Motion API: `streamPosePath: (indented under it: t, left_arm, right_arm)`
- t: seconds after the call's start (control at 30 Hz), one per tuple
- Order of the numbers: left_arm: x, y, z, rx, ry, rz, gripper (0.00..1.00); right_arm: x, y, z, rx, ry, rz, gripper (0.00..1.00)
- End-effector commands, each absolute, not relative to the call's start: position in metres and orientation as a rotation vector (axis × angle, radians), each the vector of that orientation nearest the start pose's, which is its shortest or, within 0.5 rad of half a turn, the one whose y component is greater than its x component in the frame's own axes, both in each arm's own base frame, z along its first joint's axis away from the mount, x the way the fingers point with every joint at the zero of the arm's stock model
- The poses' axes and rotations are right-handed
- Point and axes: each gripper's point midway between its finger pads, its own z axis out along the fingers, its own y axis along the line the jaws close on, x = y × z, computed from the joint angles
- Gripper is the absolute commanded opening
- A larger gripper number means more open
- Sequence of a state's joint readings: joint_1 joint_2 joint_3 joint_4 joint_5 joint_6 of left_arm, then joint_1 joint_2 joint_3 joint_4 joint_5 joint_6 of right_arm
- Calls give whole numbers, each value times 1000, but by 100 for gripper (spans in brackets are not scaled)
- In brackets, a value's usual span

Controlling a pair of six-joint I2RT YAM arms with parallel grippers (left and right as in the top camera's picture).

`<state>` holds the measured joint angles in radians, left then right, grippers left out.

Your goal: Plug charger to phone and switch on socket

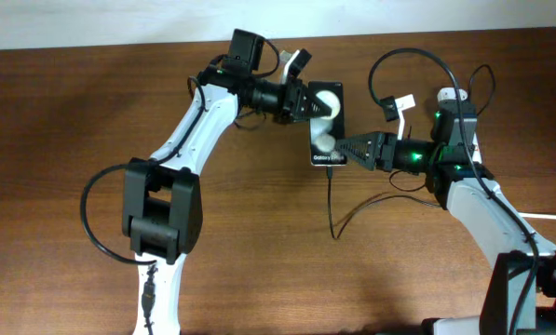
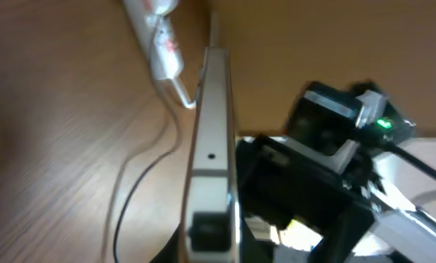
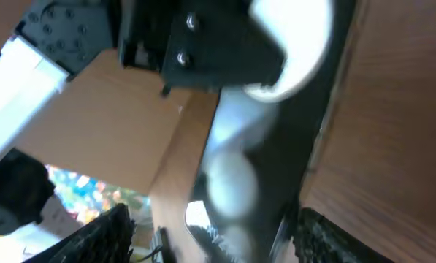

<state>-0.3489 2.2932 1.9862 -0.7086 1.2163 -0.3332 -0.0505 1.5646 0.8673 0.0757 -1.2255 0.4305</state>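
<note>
The phone point(image 1: 327, 126), black with two white circles, is held flat above the table by my left gripper point(image 1: 319, 104), which is shut on its upper end. The left wrist view shows it edge-on point(image 2: 212, 139) in the jaws point(image 2: 210, 234). My right gripper point(image 1: 345, 149) is open at the phone's lower end; its fingers point(image 3: 218, 241) straddle the phone point(image 3: 276, 153). The charger cable point(image 1: 332, 205) runs up to the phone's bottom edge; I cannot tell whether its tip is seated. The socket point(image 2: 158, 36), white with red markings, lies beyond the phone.
The thin cable point(image 1: 399, 197) loops across the wood towards my right arm and also shows in the left wrist view point(image 2: 123, 204). A white part point(image 1: 448, 94) shows behind my right arm. A thick white cord point(image 1: 549, 216) leaves at the right edge.
</note>
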Motion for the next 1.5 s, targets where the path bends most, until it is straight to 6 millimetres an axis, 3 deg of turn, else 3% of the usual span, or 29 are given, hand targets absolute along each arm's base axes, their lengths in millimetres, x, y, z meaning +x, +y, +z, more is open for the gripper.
streamPosePath:
  t: [0.0, 0.17, 0.3, 0.47, 0.57, 0.77, 0.97, 1.07, 1.23, 1.37, 1.47]
  left_arm:
    - [450, -302, 128, 436, 2622, -1364, 0]
    - [450, -298, 122, 468, 2631, -1311, 0]
    - [456, -275, 103, 387, 2735, -1125, 0]
    - [462, -252, 88, 269, 2796, -1119, 2]
    - [452, -249, 58, 225, 2894, -1123, 1]
    - [448, -249, 48, 212, 2923, -1132, 3]
    - [444, -248, 19, 183, 2983, -1133, 4]
    - [444, -248, 19, 182, 2983, -1132, 18]
    - [444, -247, 19, 182, 2985, -1121, 29]
    - [446, -242, 15, 178, 2998, -1063, 50]
    - [448, -237, 10, 175, 3009, -998, 60]
  right_arm:
    - [359, 145, 205, -303, 2016, 1527, 74]
    - [360, 144, 204, -297, 2020, 1521, 75]
    - [360, 144, 204, -296, 2020, 1522, 75]
    - [360, 144, 202, -282, 2033, 1523, 75]
    - [360, 144, 201, -275, 2038, 1518, 75]
    - [361, 142, 196, -284, 2046, 1487, 75]
    - [361, 142, 196, -282, 2047, 1482, 75]
    - [361, 142, 196, -282, 2047, 1482, 75]
    - [361, 142, 196, -282, 2048, 1483, 75]
    - [361, 142, 196, -282, 2048, 1483, 75]
    - [361, 142, 196, -282, 2048, 1483, 75]
